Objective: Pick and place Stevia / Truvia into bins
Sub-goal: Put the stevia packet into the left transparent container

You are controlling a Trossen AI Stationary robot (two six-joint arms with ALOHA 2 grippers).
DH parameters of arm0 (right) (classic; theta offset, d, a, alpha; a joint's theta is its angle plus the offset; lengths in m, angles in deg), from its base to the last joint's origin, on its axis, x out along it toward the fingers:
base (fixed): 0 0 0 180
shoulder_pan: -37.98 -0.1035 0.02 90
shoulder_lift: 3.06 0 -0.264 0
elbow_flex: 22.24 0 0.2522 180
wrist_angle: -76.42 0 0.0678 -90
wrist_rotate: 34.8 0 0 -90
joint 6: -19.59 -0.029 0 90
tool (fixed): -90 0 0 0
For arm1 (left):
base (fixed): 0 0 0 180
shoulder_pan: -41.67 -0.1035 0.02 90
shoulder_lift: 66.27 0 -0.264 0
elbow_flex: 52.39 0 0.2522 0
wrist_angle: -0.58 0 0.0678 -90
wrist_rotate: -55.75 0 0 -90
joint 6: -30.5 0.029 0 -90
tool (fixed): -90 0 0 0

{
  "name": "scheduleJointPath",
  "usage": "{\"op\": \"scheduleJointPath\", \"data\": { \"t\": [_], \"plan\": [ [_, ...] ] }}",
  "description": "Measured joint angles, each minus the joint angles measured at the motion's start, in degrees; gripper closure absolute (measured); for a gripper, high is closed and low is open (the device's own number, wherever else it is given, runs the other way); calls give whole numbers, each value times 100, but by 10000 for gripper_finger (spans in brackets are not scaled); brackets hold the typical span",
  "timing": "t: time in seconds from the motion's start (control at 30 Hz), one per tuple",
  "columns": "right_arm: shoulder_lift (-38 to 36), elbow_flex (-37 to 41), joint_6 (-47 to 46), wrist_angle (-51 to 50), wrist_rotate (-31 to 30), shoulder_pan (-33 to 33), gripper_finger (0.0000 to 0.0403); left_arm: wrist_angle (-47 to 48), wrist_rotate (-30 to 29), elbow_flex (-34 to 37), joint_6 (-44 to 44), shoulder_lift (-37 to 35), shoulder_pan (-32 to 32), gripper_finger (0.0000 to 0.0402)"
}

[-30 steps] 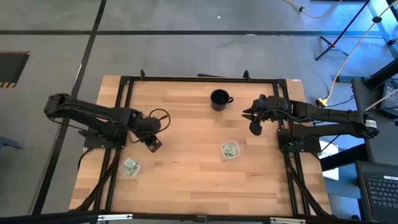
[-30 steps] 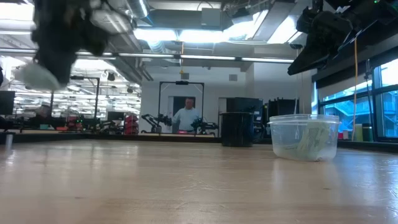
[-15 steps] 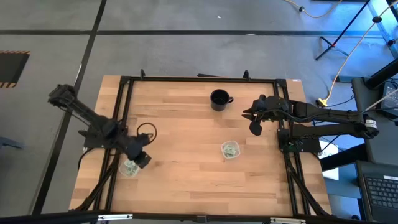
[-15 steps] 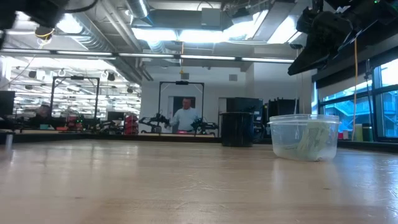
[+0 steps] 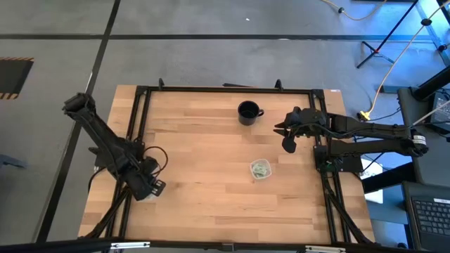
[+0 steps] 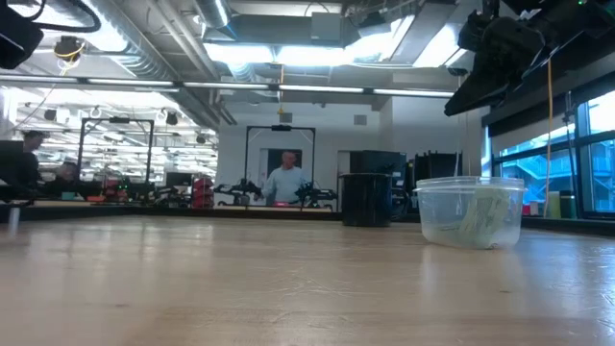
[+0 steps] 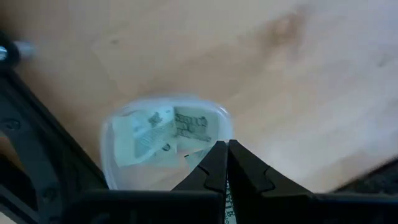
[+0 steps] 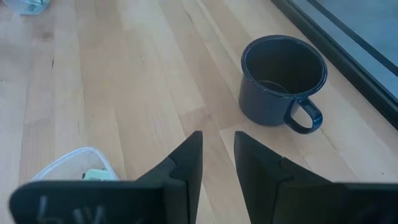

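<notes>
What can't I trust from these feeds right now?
- High view: the left gripper covers the left cup.
- Left wrist view: its shut fingers hide whether they pinch one of the sachets.
- Low view: left cup out of frame; sachet count in the right cup unreadable.

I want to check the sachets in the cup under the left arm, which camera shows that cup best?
The left wrist view: it looks down into the clear cup, showing its sachets just beyond the left pincer, fingers together. In the high view the left arm hides that cup. The low view lacks it. The right wrist view catches only a far corner glimpse.
</notes>
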Motion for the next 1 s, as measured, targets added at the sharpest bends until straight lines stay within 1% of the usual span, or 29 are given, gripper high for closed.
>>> {"op": "scheduleJointPath", "data": {
  "t": [0.1,0.27,0.47,0.63,0.73,0.83,1.0],
  "plan": [
    [0,0,1,1,0,2,308,218,-27,0,-105,145,3,398],
    [0,-1,21,2,0,0,308,885,19,0,-300,395,1,398],
    [0,-2,24,2,0,1,308,718,14,0,-307,563,-10,398],
    [0,-2,24,2,0,2,308,709,538,0,-317,832,-10,398],
    [0,-1,24,2,0,1,308,702,648,0,-319,981,-10,397],
    [0,-2,24,2,0,1,308,694,619,0,-251,1043,-10,386],
    [0,-1,24,0,0,1,308,659,615,0,-150,997,-10,344]
  ]
}}
